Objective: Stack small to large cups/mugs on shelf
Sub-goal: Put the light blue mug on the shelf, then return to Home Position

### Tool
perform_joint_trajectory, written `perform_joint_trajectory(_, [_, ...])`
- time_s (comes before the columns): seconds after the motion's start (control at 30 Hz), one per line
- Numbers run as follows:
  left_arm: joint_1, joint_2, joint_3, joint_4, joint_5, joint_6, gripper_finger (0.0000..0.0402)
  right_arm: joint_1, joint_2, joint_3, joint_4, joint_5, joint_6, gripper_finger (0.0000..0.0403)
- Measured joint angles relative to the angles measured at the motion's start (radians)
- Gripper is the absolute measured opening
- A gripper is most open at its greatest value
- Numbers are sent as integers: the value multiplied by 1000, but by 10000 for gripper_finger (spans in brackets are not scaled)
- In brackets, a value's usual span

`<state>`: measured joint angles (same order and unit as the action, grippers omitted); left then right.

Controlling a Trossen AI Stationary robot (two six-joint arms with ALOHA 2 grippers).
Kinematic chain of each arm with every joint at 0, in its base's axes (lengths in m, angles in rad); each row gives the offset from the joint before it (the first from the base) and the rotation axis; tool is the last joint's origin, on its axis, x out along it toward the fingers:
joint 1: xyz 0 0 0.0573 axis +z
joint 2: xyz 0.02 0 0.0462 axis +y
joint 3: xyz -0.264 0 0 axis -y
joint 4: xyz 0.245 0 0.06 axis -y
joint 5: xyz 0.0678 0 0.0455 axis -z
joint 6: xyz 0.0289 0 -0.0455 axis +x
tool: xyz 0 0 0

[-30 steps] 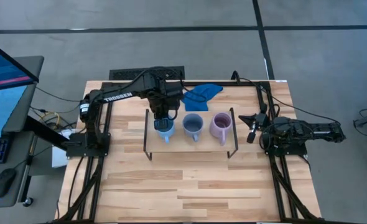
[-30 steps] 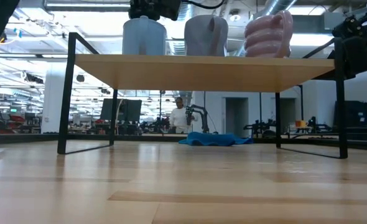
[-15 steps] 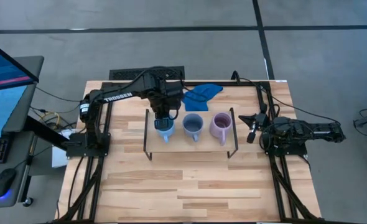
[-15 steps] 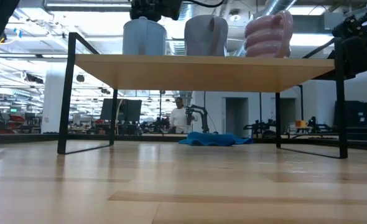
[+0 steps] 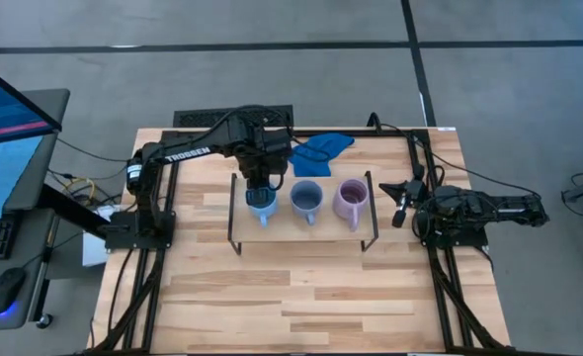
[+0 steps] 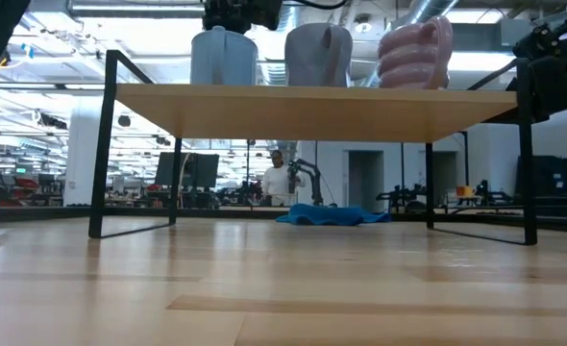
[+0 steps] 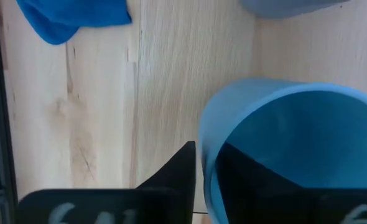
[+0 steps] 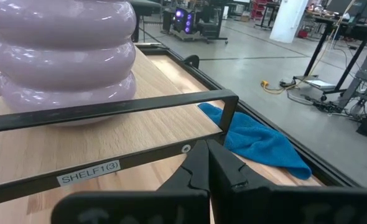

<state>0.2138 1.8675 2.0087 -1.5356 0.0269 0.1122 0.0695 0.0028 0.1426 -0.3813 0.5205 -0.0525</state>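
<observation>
The left pincer (image 5: 260,188) stands directly above the sky-blue mug (image 5: 262,207) on the shelf (image 5: 235,220), fingers astride its rim, slightly apart; the right pincer (image 5: 402,203), together, waits beyond the purple mug (image 5: 350,201).

I noted the sky-blue mug (image 5: 262,206) left of centre in the high view, the grey-blue mug (image 5: 306,201) at centre, and the pale lilac mug (image 5: 351,201) just right of it. The shelf (image 5: 301,235) was light wood with black wire legs. The cloth (image 5: 318,151), upper centre, was bright blue. Both arms were dark.
</observation>
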Motion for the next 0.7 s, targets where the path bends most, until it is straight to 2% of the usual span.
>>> perform_joint_trajectory(0.33, [0,0,0,-30,2,-5,137,0,0,0,0,0,0,13])
perform_joint_trajectory(0.7, [-7,-1,87,-36,0,18,150,0,0,0,0,0,0,13])
